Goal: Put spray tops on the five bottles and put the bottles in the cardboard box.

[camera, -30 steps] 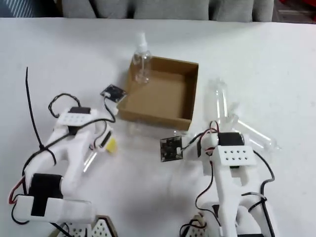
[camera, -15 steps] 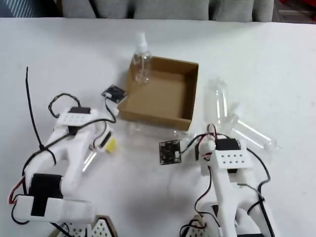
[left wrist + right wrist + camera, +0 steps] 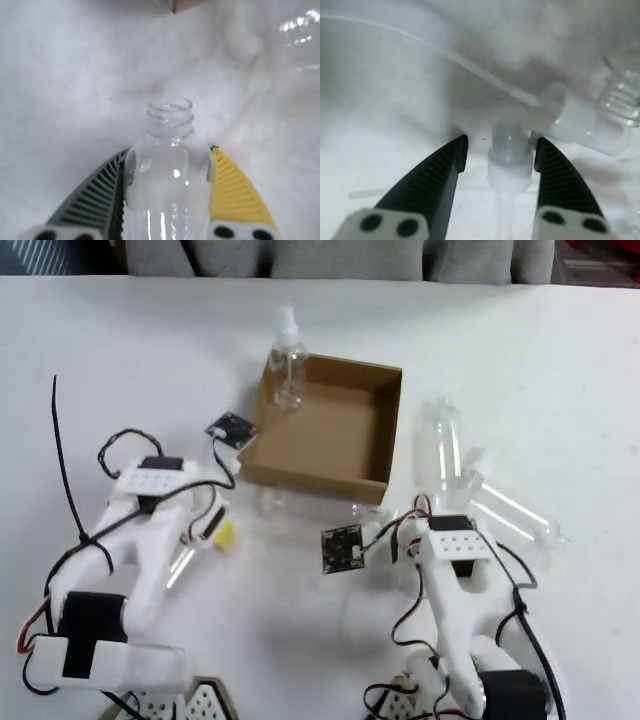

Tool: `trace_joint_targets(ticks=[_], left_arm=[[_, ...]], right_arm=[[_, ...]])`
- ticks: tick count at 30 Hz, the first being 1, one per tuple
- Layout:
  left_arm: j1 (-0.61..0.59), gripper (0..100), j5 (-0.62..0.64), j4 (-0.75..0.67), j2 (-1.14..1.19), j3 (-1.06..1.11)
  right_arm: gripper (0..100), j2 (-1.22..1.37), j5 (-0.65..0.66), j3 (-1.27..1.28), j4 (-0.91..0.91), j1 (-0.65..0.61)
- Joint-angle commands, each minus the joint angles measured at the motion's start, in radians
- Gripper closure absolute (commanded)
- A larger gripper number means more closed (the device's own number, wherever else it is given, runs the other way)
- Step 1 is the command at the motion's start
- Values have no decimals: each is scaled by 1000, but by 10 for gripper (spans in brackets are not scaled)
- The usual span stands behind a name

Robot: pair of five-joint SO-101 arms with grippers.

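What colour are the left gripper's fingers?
Left gripper: one finger yellow, one dark grey, best in the left wrist view.

bright diffuse overhead light; faint soft shadows; white table [image 3: 130,350] glares, nearly washed out.

We see an open brown cardboard box [image 3: 330,430] resting on the white surface. A clear plastic bottle with a white spray top [image 3: 288,360] stands upright at the box's 11 o'clock corner. From 3 to 4 o'clock of the box, clear uncapped bottles [image 3: 440,445] lie on their sides in a loose cluster. Towards 7 o'clock, an uncapped clear plastic bottle [image 3: 170,170], its threaded neck open, is clamped on both sides by the left pincer [image 3: 170,152]. A white spray top with a thin dip tube [image 3: 512,150] sits beside the cluster, between the spread fingers of the right pincer [image 3: 502,142].
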Motion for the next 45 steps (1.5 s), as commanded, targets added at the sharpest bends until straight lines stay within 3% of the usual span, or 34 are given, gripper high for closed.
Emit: trace_joint_targets(ticks=[1,4,7,10,13,20,26,30,36,45], left_arm=[[-8,980,-12,-23,-12,-48],[-8,980,-14,-23,-12,-48],[-8,980,-14,-23,-12,-48],[-8,980,-14,-23,-12,-48],[-8,980,-14,-23,-12,-48],[-8,980,-14,-23,-12,-48],[-10,980,-14,-23,-12,-48],[-10,980,-14,-23,-12,-48],[-8,980,-9,-26,-12,-48],[-16,980,54,-25,-111,-41]], right_arm=[[865,21,11,-20,-28,2],[984,24,6,-44,-28,5],[974,22,-26,-109,-22,47],[981,22,-158,-230,2,94],[982,22,-338,-411,85,127],[982,22,-905,-807,300,165],[981,21,-1138,-936,509,156],[981,21,-1223,-1054,639,165],[981,-33,-1246,-1252,834,186],[982,-358,-1244,-1008,831,180]])
